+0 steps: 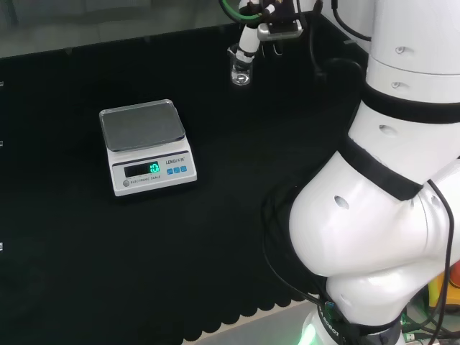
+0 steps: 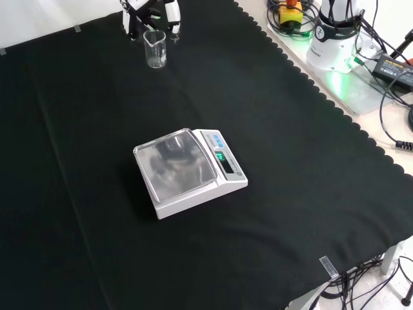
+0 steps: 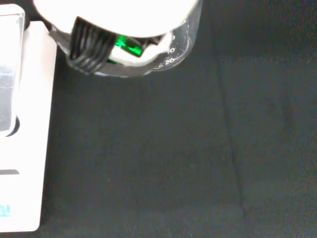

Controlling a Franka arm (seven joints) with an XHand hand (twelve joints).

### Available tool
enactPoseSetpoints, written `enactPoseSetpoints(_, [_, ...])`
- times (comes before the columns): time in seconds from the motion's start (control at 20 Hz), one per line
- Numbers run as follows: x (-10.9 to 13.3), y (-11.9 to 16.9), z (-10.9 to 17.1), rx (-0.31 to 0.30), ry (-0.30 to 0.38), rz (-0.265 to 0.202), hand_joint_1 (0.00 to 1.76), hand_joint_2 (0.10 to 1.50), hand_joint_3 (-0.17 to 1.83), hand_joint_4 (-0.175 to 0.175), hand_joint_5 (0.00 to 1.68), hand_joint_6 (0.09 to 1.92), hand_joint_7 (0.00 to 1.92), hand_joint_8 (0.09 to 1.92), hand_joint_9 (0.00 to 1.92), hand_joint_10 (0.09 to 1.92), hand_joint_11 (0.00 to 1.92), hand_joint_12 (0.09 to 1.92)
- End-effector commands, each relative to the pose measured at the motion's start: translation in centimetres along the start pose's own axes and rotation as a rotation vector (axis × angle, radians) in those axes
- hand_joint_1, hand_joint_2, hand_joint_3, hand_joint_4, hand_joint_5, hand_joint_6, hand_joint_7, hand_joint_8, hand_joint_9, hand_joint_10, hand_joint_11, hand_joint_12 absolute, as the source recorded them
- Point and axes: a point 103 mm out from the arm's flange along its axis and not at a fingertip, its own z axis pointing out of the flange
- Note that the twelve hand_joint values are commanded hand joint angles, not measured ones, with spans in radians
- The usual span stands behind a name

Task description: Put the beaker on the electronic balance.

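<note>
A small clear glass beaker (image 1: 241, 72) is over the far side of the cloth, beyond the balance in the head view. The hand (image 1: 249, 37) holds it in the air, well above the table, one white finger reaching its rim. In the front view the beaker (image 2: 155, 49) is at the top left with the hand's (image 2: 150, 13) fingers on both sides of it. In the wrist view a black ribbed finger pad (image 3: 89, 47) lies against the beaker (image 3: 179, 42), close under the palm. The white electronic balance (image 1: 144, 147) with its steel pan (image 2: 175, 166) sits mid-cloth with nothing on it, its display lit.
The arm's white links (image 1: 388, 180) stand at the right of the head view. Cables, a power unit and the arm's base (image 2: 335, 39) lie off the cloth's scalloped edge at the front view's top right. Bare black cloth (image 2: 97, 129) lies between beaker and balance.
</note>
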Motion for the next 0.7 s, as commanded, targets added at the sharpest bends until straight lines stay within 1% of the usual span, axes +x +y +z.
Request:
enactPoseSetpoints(0.05, [0.7, -0.5, -0.1, -0.004, 0.012, 0.014, 1.13, 0.56, 0.61, -0.175, 0.93, 0.82, 1.02, 0.88, 1.49, 0.14, 1.65, 0.47])
enactPoseSetpoints(0.3, [0.9, -0.6, 0.0, -0.004, 0.016, 0.017, 1.13, 0.56, 0.61, -0.175, 0.93, 0.83, 1.02, 0.88, 1.49, 0.14, 1.65, 0.47])
enactPoseSetpoints(0.4, [1.0, -0.6, 0.1, -0.004, 0.014, 0.012, 1.12, 0.56, 0.61, -0.175, 0.93, 0.83, 1.01, 0.88, 1.49, 0.13, 1.64, 0.47])
enactPoseSetpoints(0.55, [1.4, -0.4, 0.1, -0.005, 0.001, -0.007, 1.12, 0.56, 0.61, -0.175, 0.93, 0.83, 1.01, 0.88, 1.49, 0.13, 1.64, 0.47])
enactPoseSetpoints(0.7, [3.1, 0.5, -0.1, -0.002, -0.022, -0.041, 1.12, 0.56, 0.61, -0.175, 0.92, 0.83, 1.01, 0.89, 1.49, 0.13, 1.64, 0.47])
